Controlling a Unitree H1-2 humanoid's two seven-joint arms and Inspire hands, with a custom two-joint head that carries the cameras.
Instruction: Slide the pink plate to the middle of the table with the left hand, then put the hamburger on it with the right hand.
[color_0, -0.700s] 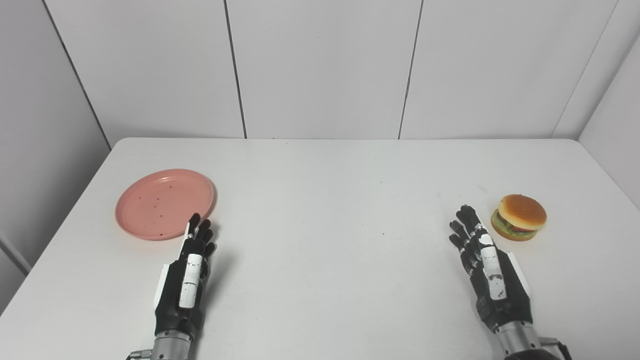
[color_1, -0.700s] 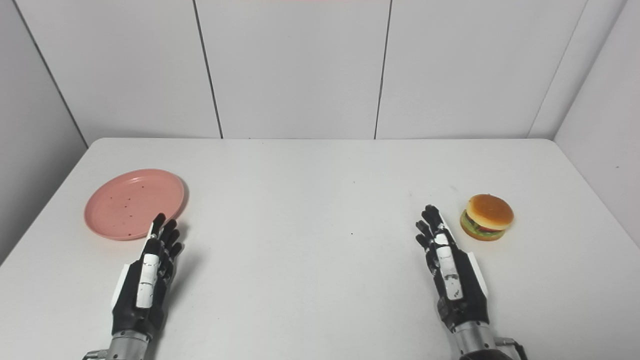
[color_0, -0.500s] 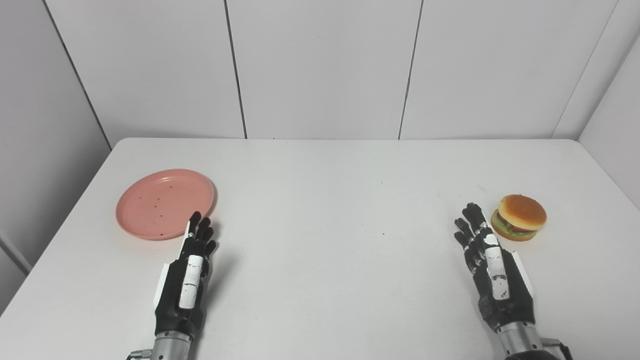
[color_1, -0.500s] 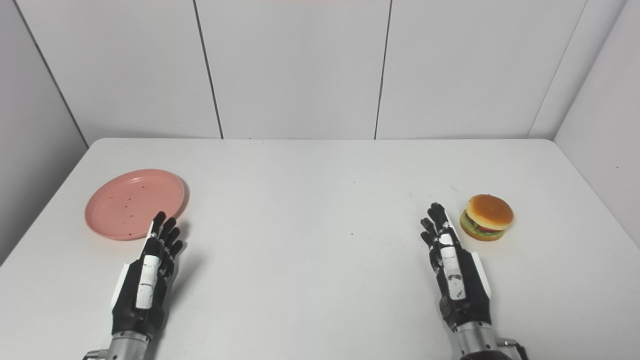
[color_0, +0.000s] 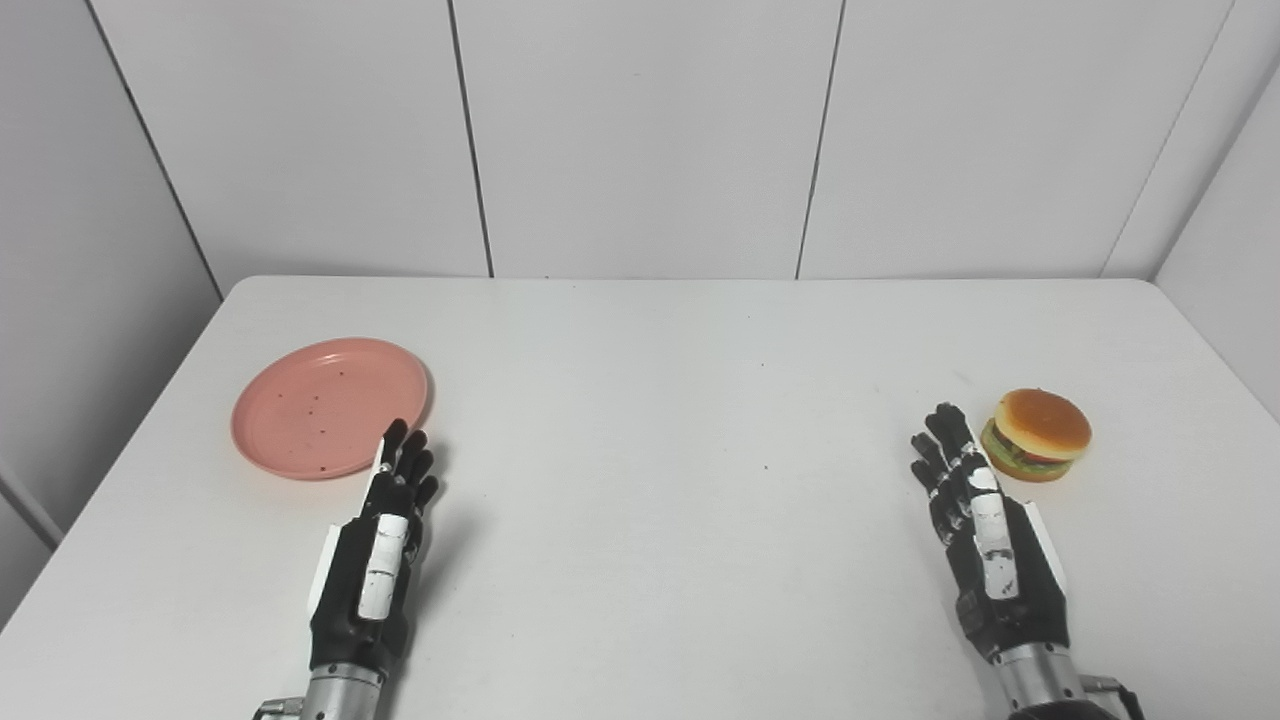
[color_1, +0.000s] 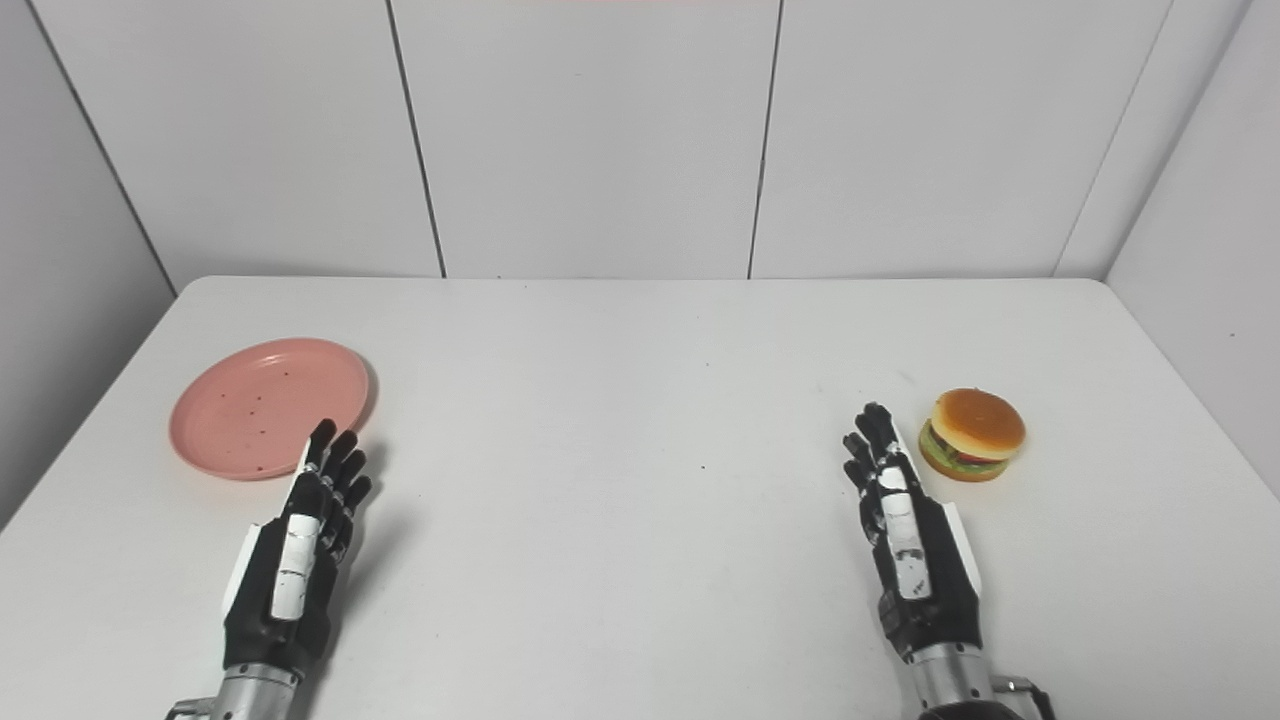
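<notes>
Our left hand (color_0: 372, 540) hovers low over the desk (color_0: 660, 400) with its fingers stretched forward and slightly spread, holding nothing. Its fingertips (color_0: 404, 447) lie at the near right rim of the pink plate (color_0: 329, 407); whether they touch the rim we cannot tell. Our right hand (color_0: 985, 535) is likewise extended, fingers apart and empty, its tips just beside the hamburger (color_0: 1036, 434) but apart from it.

We judge the task to be at its very start. The plate sits flat on the left side of the desk, well apart from the middle, so the slide has not yet been made. The hamburger stands on the right side, on the desk itself and not on the plate, so the placing is also left to do. Everything remains: we must first draw the plate rightward to the centre with the left hand, then lift the hamburger with the right hand and set it down there.

As for orientation, the plate is round and lies face up, its hollow open to us, with small dark specks on its surface; being circular, it has no long axis to speak of. The hamburger stands upright, top bun uppermost, its layers level, and it too is round from above, wider than it is tall.
</notes>
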